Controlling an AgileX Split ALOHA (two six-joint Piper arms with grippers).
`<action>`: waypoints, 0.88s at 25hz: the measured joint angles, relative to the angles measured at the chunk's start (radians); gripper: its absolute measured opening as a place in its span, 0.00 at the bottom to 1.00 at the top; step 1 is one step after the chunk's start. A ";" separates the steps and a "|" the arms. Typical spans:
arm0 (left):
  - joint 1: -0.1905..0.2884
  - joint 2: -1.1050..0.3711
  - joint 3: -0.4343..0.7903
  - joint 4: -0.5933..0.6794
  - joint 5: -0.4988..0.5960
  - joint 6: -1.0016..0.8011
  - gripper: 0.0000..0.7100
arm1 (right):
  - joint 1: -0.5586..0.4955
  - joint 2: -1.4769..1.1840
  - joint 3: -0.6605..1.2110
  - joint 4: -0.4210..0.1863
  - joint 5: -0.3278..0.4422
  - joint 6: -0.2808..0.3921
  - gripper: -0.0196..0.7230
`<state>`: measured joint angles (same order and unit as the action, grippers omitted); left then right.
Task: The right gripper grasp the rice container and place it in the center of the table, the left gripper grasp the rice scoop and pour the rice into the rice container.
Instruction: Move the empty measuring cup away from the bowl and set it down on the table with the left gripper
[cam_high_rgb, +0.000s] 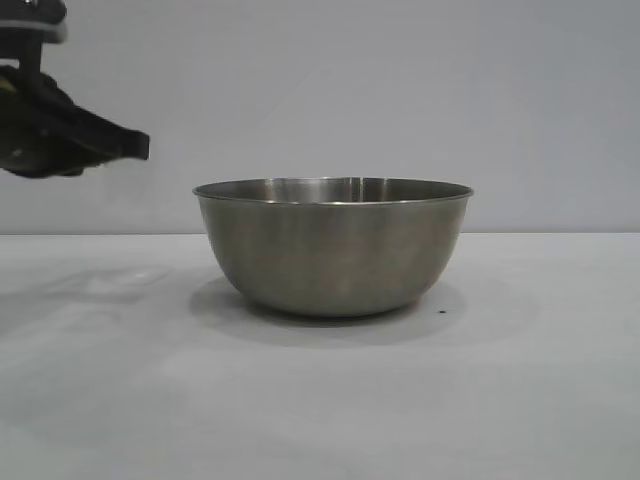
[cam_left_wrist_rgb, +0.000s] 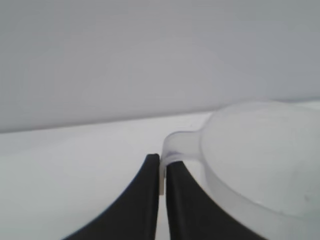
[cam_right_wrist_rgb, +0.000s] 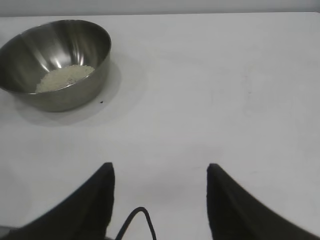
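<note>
The rice container (cam_high_rgb: 333, 250), a large steel bowl, stands upright on the white table (cam_high_rgb: 540, 400) at the middle of the exterior view. In the right wrist view it (cam_right_wrist_rgb: 30, 55) holds a small heap of rice (cam_right_wrist_rgb: 65, 77). My left gripper (cam_left_wrist_rgb: 163, 161) is shut on the side handle of the clear rice scoop (cam_left_wrist_rgb: 260, 160); I cannot tell if rice is in the scoop. In the exterior view the left gripper (cam_high_rgb: 135, 145) hangs high at the left, above the table and apart from the bowl, and the scoop is out of that view. My right gripper (cam_right_wrist_rgb: 160, 170) is open and empty, well back from the bowl.
A tiny dark speck (cam_high_rgb: 442, 311) lies on the table by the bowl's base. A plain grey wall stands behind the table. The right arm is out of the exterior view.
</note>
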<state>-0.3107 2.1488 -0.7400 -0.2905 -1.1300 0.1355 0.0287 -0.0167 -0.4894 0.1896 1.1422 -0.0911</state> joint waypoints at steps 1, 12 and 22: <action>0.000 0.001 0.000 0.000 0.000 0.000 0.00 | 0.000 0.000 0.000 0.000 0.000 0.000 0.51; 0.002 0.054 0.000 -0.001 -0.037 -0.027 0.00 | 0.000 0.000 0.000 0.000 0.000 0.000 0.51; 0.002 0.060 0.000 -0.001 -0.027 -0.029 0.07 | 0.000 0.000 0.000 0.000 0.000 0.000 0.51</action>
<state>-0.3083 2.2085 -0.7400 -0.2913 -1.1574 0.1065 0.0287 -0.0167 -0.4894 0.1896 1.1422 -0.0911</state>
